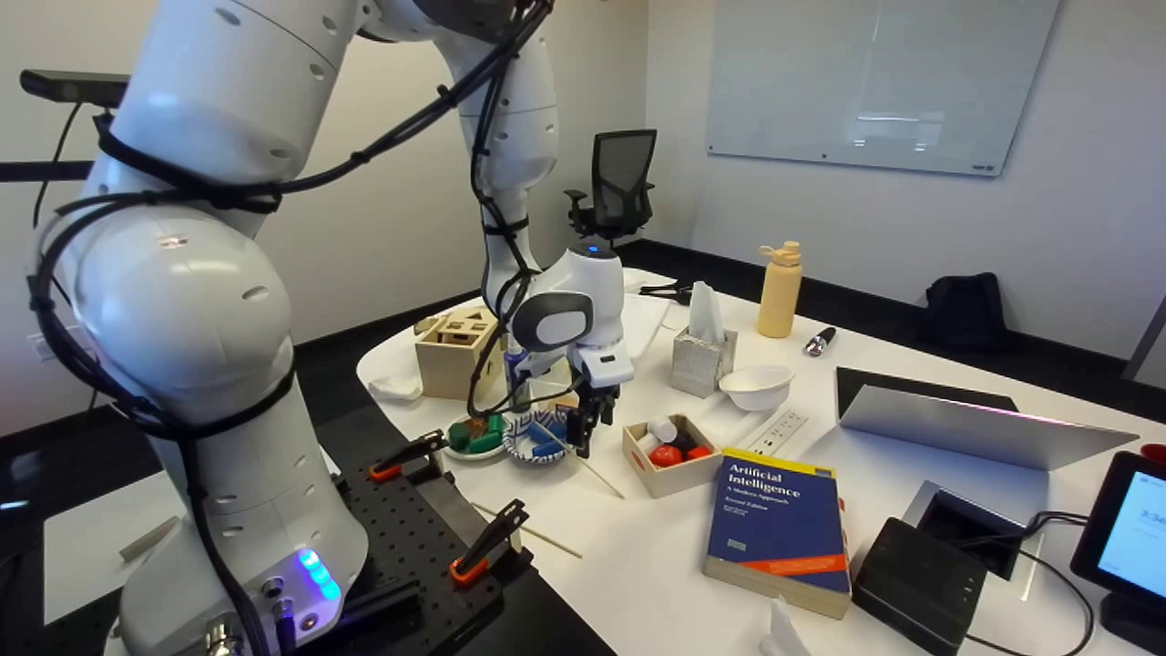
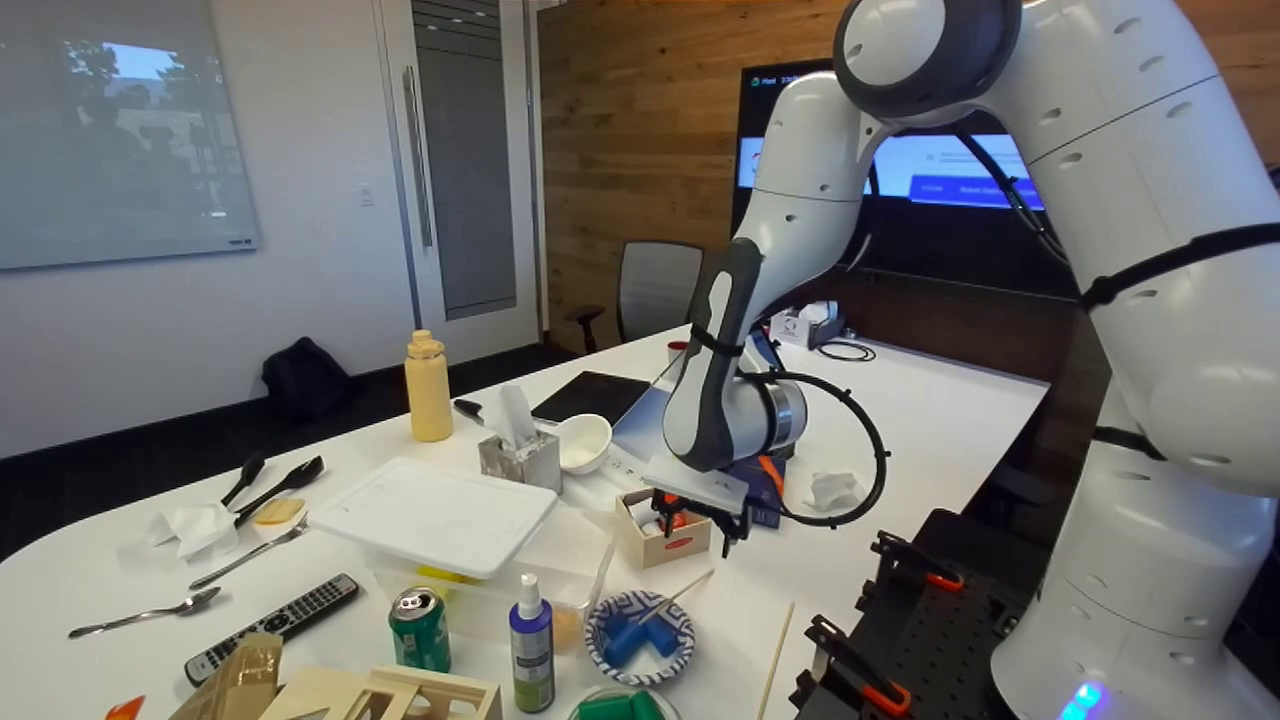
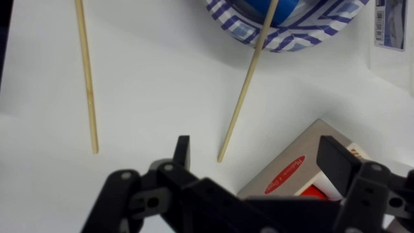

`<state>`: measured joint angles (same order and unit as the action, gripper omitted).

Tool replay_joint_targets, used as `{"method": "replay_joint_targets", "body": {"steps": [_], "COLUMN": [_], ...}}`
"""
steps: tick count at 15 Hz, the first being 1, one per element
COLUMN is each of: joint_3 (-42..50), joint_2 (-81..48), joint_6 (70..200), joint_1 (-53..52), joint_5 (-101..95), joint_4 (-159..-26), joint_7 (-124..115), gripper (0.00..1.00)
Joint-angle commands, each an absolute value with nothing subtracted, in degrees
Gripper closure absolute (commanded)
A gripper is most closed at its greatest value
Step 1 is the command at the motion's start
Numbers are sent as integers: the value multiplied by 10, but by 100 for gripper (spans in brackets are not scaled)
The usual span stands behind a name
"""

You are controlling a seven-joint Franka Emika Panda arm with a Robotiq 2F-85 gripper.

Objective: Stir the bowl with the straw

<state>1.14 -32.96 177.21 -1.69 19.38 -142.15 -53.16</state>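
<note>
The gripper (image 3: 255,153) is spread wide, gripping nothing. Left to right in the wrist view: a loose wooden stick (image 3: 86,71); a sloping stick (image 3: 244,87) crossing the rim of the blue-and-white patterned bowl (image 3: 291,40); a Melissa & Doug box (image 3: 304,147), partly hidden by the gripper. Bowl and box stand on the white table (image 3: 145,97). In an exterior view: whiteboard (image 2: 110,150), door (image 2: 465,190), wall screen (image 2: 930,230).

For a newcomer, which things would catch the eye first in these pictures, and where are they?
Probably the big white robot arm, reaching over the white table with its open gripper. Next, the blue-patterned bowl near the spray bottle, a thin stick lying across its rim. The blue Artificial Intelligence book may also stand out, cover up beside the small wooden box.
</note>
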Motion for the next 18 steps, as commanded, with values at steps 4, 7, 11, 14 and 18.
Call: {"method": "replay_joint_targets", "body": {"steps": [4,7,11,14,18], "joint_3": [-49,-14,28,41,44], "joint_2": [-384,-399,-423,-445,-465], "joint_6": [1787,1792,1802,1802,1806], "joint_1": [31,5,-24,-36,-44], "joint_5": [244,243,243,244,251], "joint_4": [-1409,-1405,-1386,-1367,-1348], "joint_7": [-518,-527,-538,-541,-544], "gripper": [0,0,0,0,0]}}
